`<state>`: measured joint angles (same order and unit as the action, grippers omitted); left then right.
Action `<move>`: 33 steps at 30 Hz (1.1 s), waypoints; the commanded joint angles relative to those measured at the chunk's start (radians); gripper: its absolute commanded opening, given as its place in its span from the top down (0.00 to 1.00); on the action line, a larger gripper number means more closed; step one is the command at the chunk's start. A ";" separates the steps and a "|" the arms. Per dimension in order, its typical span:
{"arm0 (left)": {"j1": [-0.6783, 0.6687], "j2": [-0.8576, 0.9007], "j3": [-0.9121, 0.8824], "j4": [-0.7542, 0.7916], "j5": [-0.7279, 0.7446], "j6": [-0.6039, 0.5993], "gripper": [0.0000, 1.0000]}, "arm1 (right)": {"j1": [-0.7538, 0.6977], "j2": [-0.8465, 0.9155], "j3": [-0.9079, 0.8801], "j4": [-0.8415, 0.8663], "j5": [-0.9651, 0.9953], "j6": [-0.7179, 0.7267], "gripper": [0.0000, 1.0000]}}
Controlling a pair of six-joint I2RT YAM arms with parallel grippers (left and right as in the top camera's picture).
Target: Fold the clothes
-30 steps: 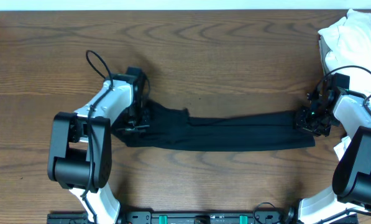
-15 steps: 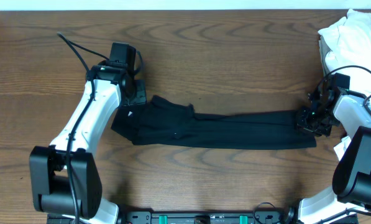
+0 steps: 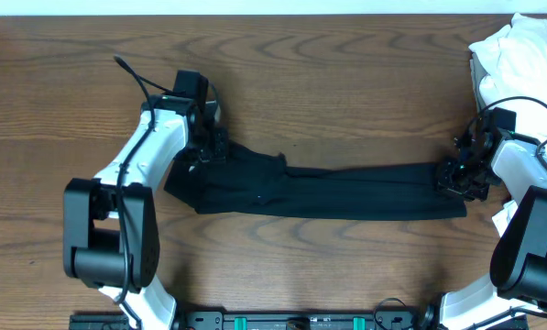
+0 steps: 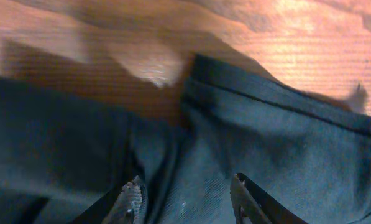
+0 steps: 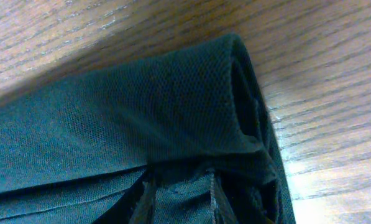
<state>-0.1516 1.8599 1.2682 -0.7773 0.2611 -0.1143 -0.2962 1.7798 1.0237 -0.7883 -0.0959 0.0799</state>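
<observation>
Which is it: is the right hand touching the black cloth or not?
Touching. The right wrist view shows the right hand resting on a fold of the black cloth.

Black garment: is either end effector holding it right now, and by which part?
Neither is holding it. The right end effector rests part open on the black garment at its folded end. The left end effector is open over the other end, gripping nothing.
</observation>
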 commanded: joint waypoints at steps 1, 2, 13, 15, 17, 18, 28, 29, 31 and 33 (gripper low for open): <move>0.003 0.016 0.000 -0.002 0.062 0.040 0.52 | -0.013 0.007 -0.009 0.003 0.055 0.013 0.71; 0.003 0.017 -0.003 0.000 0.062 0.042 0.52 | -0.013 0.007 -0.009 0.003 0.055 0.013 0.71; 0.002 0.017 -0.011 -0.006 0.072 0.055 0.72 | -0.013 0.007 -0.009 0.003 0.055 0.013 0.71; 0.002 0.017 -0.011 -0.006 0.071 0.055 0.73 | -0.013 0.007 -0.009 0.003 0.055 0.013 0.71; 0.002 0.017 -0.011 -0.006 0.071 0.055 0.76 | -0.013 0.007 -0.009 0.003 0.055 0.013 0.71; 0.002 0.017 -0.011 -0.006 0.071 0.055 0.76 | -0.013 0.007 -0.009 0.003 0.055 0.013 0.71; 0.002 0.018 -0.025 -0.002 0.071 0.054 0.62 | -0.013 0.007 -0.009 0.003 0.055 0.013 0.71; 0.002 0.020 -0.029 -0.001 0.071 0.055 0.62 | -0.013 0.007 -0.009 0.003 0.055 0.013 0.72; 0.002 0.022 -0.033 0.002 0.071 0.055 0.64 | -0.013 0.007 -0.009 0.003 0.055 0.013 0.72; 0.002 0.022 -0.034 0.006 0.071 0.055 0.73 | -0.013 0.007 -0.009 0.003 0.055 0.013 0.71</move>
<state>-0.1516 1.8668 1.2484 -0.7757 0.3191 -0.0723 -0.2962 1.7798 1.0237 -0.7879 -0.0929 0.0803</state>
